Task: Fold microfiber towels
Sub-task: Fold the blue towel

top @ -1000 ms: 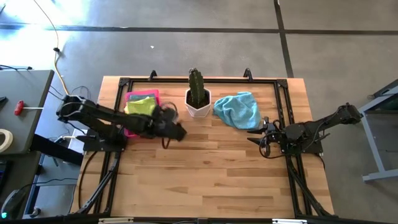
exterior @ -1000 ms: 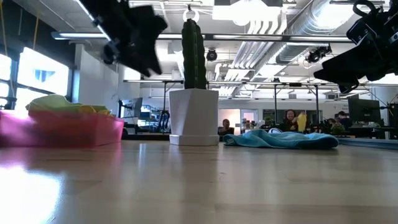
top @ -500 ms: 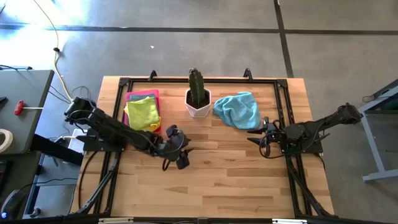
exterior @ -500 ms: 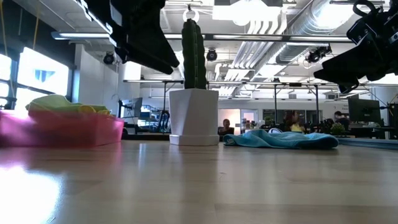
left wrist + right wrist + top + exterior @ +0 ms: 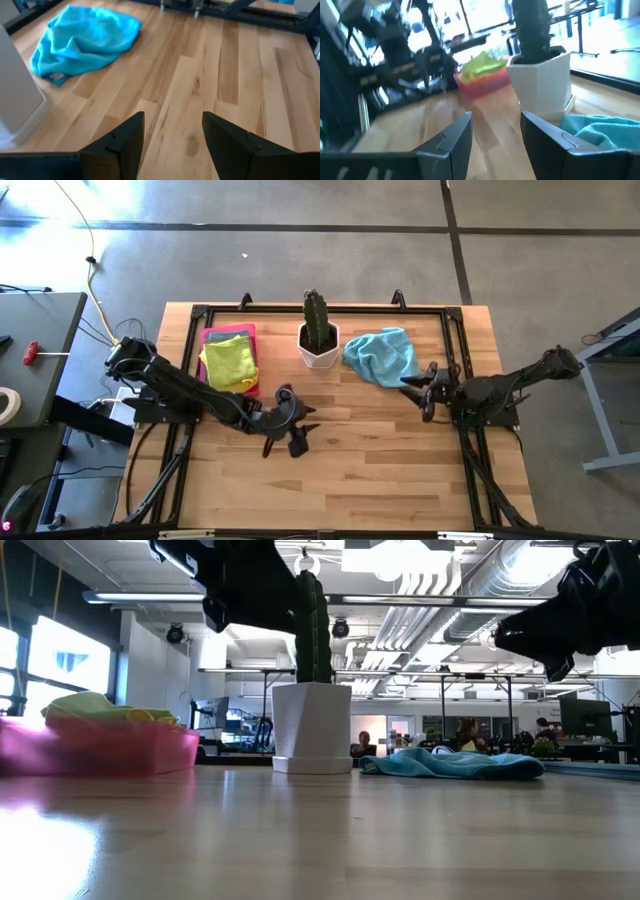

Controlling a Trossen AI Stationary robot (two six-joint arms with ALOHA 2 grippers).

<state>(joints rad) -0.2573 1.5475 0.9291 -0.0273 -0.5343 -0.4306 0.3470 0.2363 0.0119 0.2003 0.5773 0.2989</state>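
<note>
2 empty grippers are standing with jaws apart, the left gripper (image 5: 297,432) hovering mid-table and the right gripper (image 5: 428,392) beside the crumpled light blue towel (image 5: 382,356), which probably needs pinching at separate corners and spreading flat before folding.

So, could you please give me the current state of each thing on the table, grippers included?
Light blue towel: crumpled, unfolded, flat on the table beside the cactus pot.
Lime green towel: folded, on top of the stack in the pink tray.
Pink tray: holding stacked towels.
Cactus pot: upright.
Left gripper: open, empty, above bare wood.
Right gripper: open, empty, near the blue towel.
</note>
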